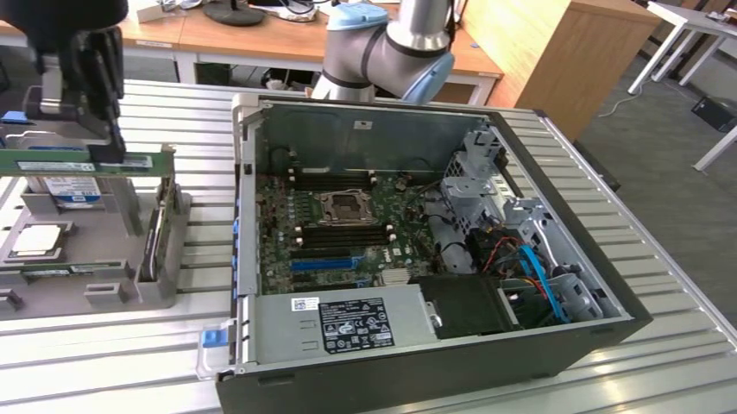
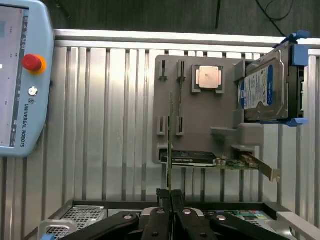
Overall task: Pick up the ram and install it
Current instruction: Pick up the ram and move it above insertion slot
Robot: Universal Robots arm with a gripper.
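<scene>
Finding: the gripper point(image 1: 110, 153) is closed on the ram point(image 1: 81, 162), its fingers pinching the board's flat faces near the end that points toward the computer case point(image 1: 599, 332). In the wrist view the gripper point(image 2: 170, 196) shows jaws narrowed to the thickness of the ram point(image 2: 170, 145), which is seen edge-on and runs straight away from the fingertips. The ram's long axis lies level, running from the exterior view's left to its right. It hangs over the grey parts holder point(image 1: 103, 293), at the exterior view's far left. Whether its lower edge is fully clear of the holder's posts cannot be determined. It is well apart from the case, which lies to the exterior view's right of it. The black memory slots point(image 1: 337, 231) on the motherboard point(image 1: 398, 216) appear to run in roughly the same direction as the stick. Judgement: the pick is made and installation is not yet done.
</scene>
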